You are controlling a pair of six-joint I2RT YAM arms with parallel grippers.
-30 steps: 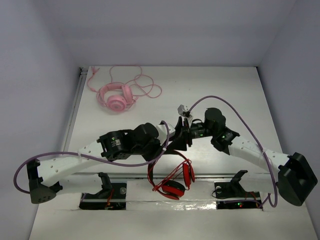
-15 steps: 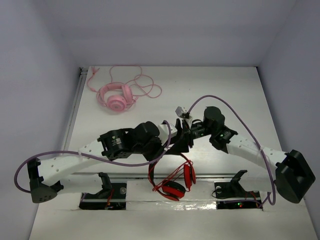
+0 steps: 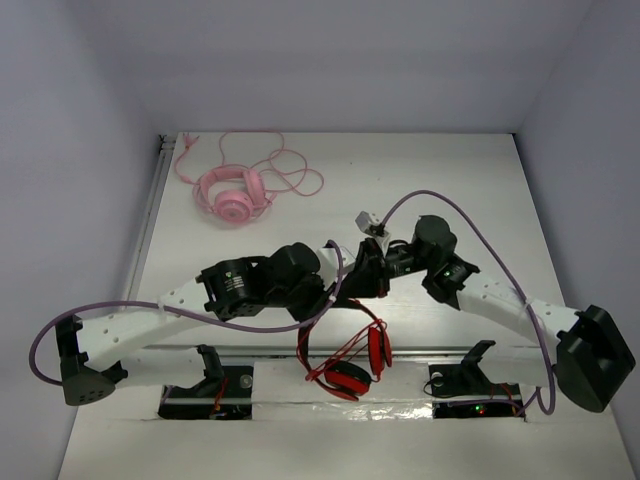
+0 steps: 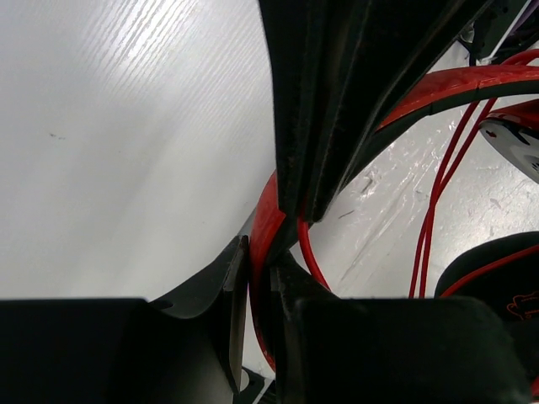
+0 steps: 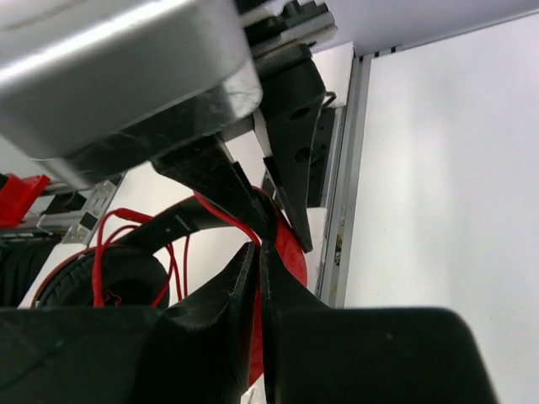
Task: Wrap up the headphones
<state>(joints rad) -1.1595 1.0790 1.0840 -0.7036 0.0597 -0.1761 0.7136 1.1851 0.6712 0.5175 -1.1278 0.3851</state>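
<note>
The red headphones [image 3: 350, 365] hang near the table's front edge, their thin red cable [image 4: 434, 210] looping down beside the ear cups. My left gripper [image 4: 259, 278] is shut on the black-and-red headband [image 4: 268, 220] and holds the headphones up. Close beside it, my right gripper [image 5: 258, 251] has its jaws almost together on a strand of the cable [image 5: 223, 217] right at the headband [image 5: 168, 227]. In the top view the two grippers meet over the headphones, left gripper [image 3: 335, 297] and right gripper [image 3: 360, 285]. A black ear pad [image 5: 101, 273] shows lower left in the right wrist view.
Pink headphones [image 3: 235, 195] with a tangled pink cable lie at the back left of the table. A metal rail [image 3: 150, 230] runs along the left edge. Two black fixtures [image 3: 210, 385] [image 3: 465, 385] sit in slots at the front.
My right gripper has closed from half open onto the cable next to the headband. The left gripper and the hanging headphones have hardly moved.
</note>
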